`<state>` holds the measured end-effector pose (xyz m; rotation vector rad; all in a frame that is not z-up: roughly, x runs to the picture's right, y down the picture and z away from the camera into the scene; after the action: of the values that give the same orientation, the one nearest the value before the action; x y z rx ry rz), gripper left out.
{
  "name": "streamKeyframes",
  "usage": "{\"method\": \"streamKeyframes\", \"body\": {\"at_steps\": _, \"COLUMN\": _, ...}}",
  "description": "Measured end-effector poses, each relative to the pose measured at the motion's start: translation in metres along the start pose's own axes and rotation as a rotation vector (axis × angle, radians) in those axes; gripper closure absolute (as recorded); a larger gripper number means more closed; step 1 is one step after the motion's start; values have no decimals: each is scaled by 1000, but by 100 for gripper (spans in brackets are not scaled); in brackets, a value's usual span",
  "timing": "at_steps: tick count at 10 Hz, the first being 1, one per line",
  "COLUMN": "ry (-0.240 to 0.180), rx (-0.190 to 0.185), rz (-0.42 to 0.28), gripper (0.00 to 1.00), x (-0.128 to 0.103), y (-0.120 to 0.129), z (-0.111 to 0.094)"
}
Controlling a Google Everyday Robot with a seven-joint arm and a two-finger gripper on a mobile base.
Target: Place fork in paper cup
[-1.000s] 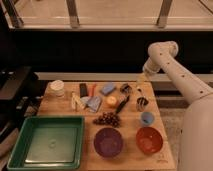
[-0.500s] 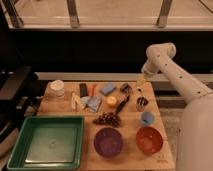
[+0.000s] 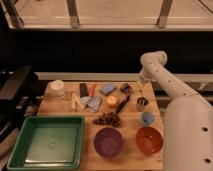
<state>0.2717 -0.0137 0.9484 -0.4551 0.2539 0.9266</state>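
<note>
Jaws: whether they are apart or closed cannot be told. The gripper (image 3: 142, 90) hangs at the upper right of the surface (image 3: 55, 108), just above the metal cup (image 3: 142, 103). The paper cup (image 3: 57, 88) stands far off at the upper left. It looks like the reaching step. Next, the fork must be gripped, perhaps the dark utensil (image 3: 122, 104), then carried left. No readable writing.

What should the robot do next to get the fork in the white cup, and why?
Probably ease the gripper down toward the dark-handled utensil by the orange, likely the fork. The gripper hangs near the table's back right edge, apart from it, and the paper cup stands far left.
</note>
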Motion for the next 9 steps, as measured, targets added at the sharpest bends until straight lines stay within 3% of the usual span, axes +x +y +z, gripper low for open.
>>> {"method": "streamKeyframes", "body": {"at_steps": 4, "ry": 44, "rx": -21, "rz": 84, "gripper": 32, "x": 4, "y": -10, "z": 33}}
{"method": "streamKeyframes", "body": {"at_steps": 9, "ry": 85, "rx": -125, "rz": 159, "gripper": 32, "x": 30, "y": -14, "z": 64}}
